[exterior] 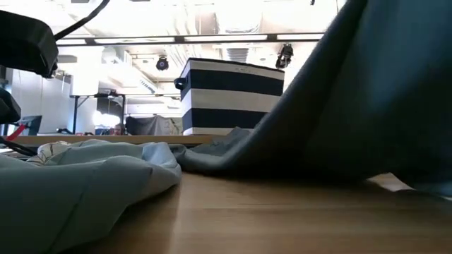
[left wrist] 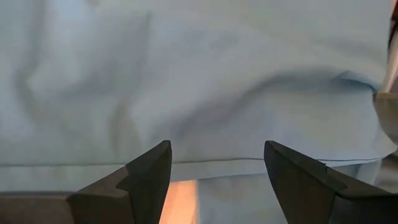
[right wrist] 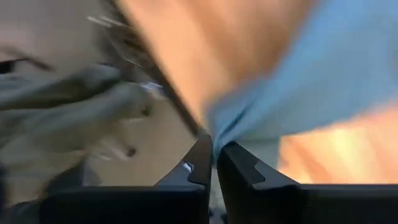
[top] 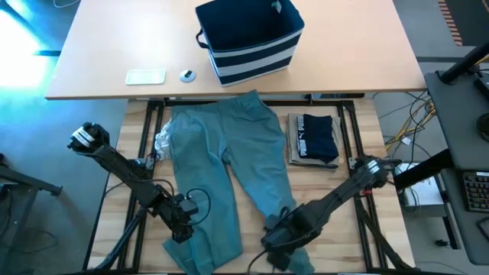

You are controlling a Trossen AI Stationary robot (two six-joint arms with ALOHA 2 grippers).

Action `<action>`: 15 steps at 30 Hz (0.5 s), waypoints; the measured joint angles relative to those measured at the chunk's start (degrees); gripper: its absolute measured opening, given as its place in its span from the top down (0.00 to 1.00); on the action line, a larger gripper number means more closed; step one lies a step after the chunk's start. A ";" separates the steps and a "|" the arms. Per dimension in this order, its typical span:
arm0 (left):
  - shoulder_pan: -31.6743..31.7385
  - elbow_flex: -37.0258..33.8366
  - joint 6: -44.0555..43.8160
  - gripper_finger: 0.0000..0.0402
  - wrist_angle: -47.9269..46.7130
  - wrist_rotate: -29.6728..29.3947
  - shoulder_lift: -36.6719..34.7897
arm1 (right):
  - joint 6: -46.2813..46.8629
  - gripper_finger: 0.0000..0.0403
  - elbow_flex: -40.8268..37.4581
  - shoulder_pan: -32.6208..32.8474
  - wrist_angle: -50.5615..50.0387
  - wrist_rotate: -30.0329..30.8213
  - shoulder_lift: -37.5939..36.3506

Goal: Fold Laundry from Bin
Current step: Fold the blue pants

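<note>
Left gripper (top: 181,229) fingers spread wide; right gripper (top: 276,241) fingers pinched together

Teal trousers (top: 229,176) hems cut off at high view's bottom edge, grey-white garment (top: 163,140) mostly tucked beneath them

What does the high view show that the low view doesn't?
High only: both arms on the teal-green trousers' leg ends, left end effector and right end effector; a folded dark navy garment with white print on a tan one. Low only: a trouser leg lifted off the wooden table. Both: the trousers and the navy, white-striped fabric bin.
</note>
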 joint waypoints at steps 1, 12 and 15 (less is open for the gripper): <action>0.00 0.00 0.00 0.41 -0.21 0.00 -0.06 | -1.37 0.95 -0.51 -0.12 5.38 -0.10 1.28; 0.11 0.11 -0.02 0.41 -0.11 1.57 -0.33 | 2.68 0.65 -0.57 3.19 11.49 -0.40 4.87; 0.11 0.11 -0.02 0.41 0.00 1.56 -0.33 | 7.57 0.56 -1.58 6.96 4.32 -0.13 4.60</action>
